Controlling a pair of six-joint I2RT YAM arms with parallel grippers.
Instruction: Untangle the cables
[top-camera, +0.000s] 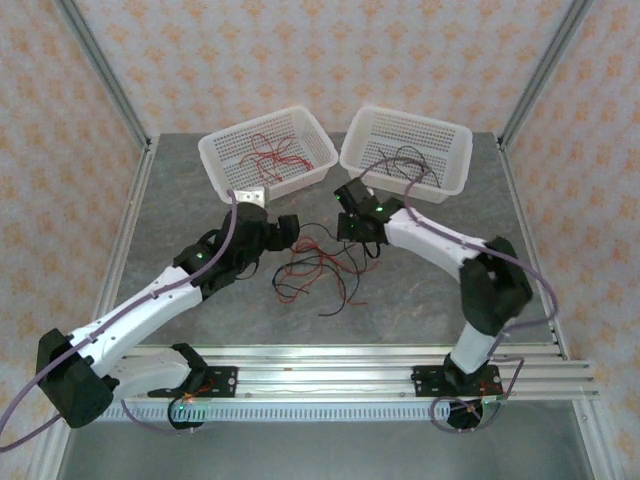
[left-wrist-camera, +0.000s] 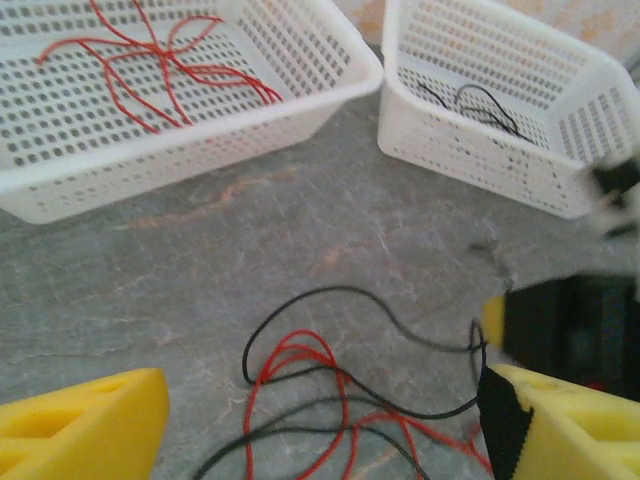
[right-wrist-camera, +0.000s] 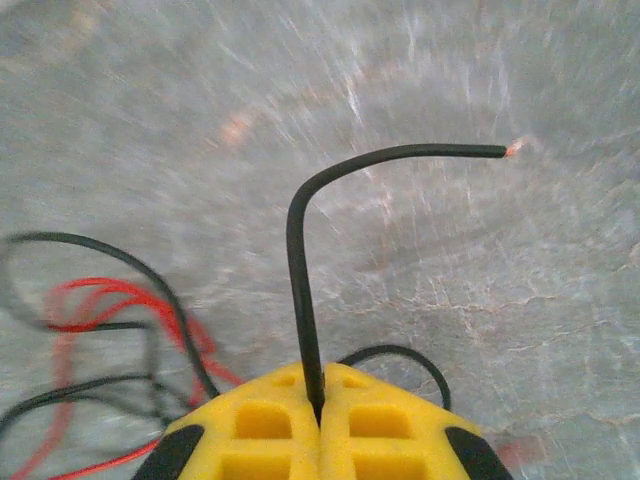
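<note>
partly done. red cables (top-camera: 274, 151) already sit in the left basket (top-camera: 215, 170) at 11 o'clock of the top view, and a few black cables (top-camera: 405, 165) in the right basket (top-camera: 455, 170) at 1 o'clock. a mixed red/black tangle (top-camera: 318, 268) lies on the table (top-camera: 400, 300) dead centre, between the arms. right gripper (right-wrist-camera: 318, 405) is clenched on one black cable (right-wrist-camera: 298, 260), its free end pointing to 1 o'clock in the wrist view. left gripper (left-wrist-camera: 320, 425) is spread wide, holding nothing, tangle loops on the table beyond the fingers. several strands left to pull out.
</note>
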